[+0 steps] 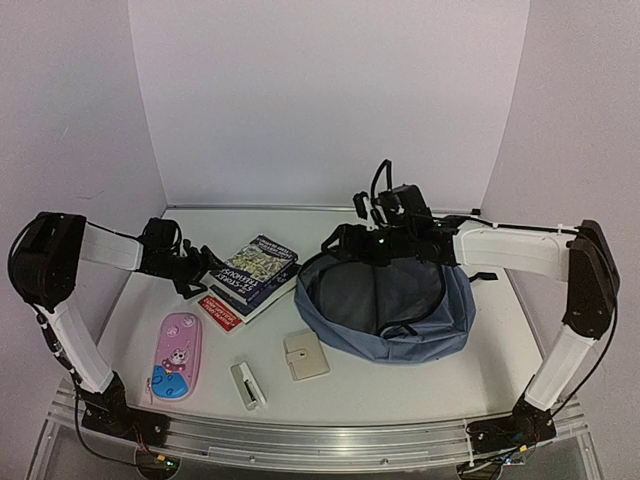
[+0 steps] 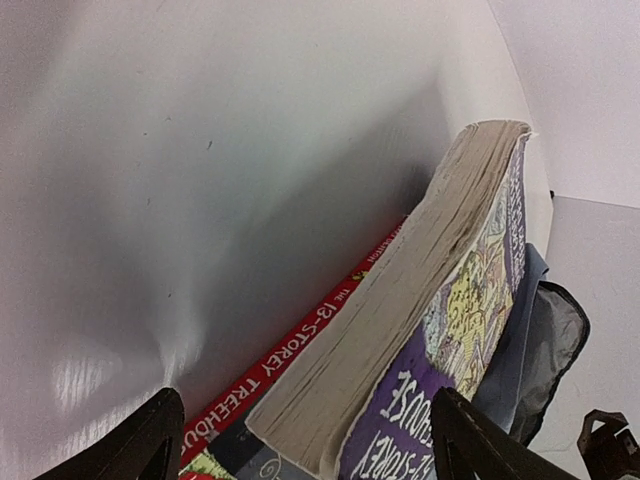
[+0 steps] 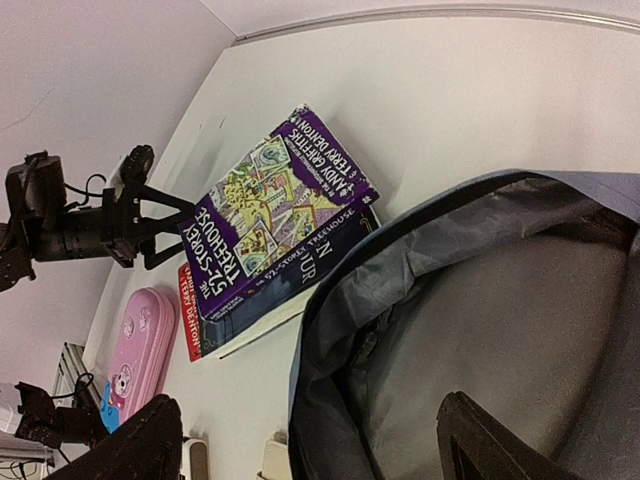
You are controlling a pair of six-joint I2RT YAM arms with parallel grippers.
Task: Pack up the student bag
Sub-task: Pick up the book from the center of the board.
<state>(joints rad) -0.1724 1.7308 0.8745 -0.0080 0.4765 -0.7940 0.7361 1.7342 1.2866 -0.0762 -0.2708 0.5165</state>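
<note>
The student bag (image 1: 385, 302) is a slate-blue backpack lying open at centre right, its grey lining facing up (image 3: 500, 320). My right gripper (image 1: 350, 243) hovers open over the bag's left rim (image 3: 320, 450), with nothing between its fingers. A purple paperback (image 1: 255, 265) tops a stack of books left of the bag, above a dark blue book and a red book (image 1: 220, 308). My left gripper (image 1: 195, 274) is open at the stack's left end. Its fingers straddle the purple paperback's (image 2: 470, 330) near corner (image 2: 315, 450) without touching it. The red book's spine (image 2: 290, 355) lies below.
A pink pencil case (image 1: 177, 357) lies at the front left. A beige wallet (image 1: 305, 355) and a small white stapler-like item (image 1: 248, 385) sit near the front edge. White walls close in the table's back and sides.
</note>
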